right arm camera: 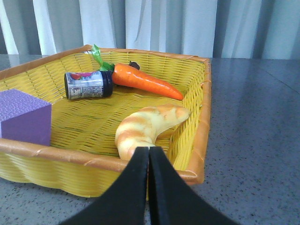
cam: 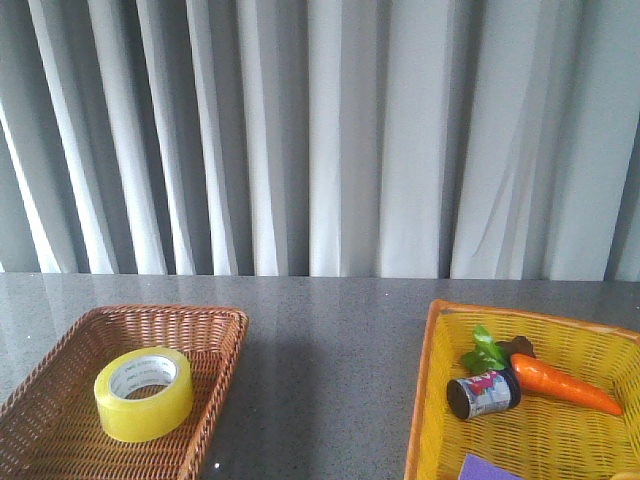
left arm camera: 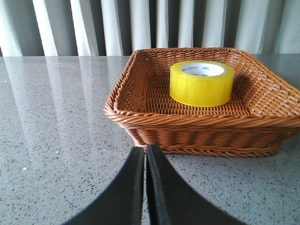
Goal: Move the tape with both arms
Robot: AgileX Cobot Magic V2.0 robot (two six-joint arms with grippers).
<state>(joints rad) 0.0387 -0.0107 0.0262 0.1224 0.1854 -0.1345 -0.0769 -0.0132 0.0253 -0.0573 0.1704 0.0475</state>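
Grey curtain behind grey table. Yellow basket on the right holds carrot, can, purple block, croissant. Brown basket on the left holds tape, lying flat. Left gripper and right gripper both clenched, holding nothing.

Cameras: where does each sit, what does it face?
Front view: faces forward over the table to the curtain; no arm visible.
Left wrist view: faces the brown basket holding the tape; left gripper fingers shut.
Right wrist view: faces the yellow basket; right gripper shut.
Front and left wrist share the tape.
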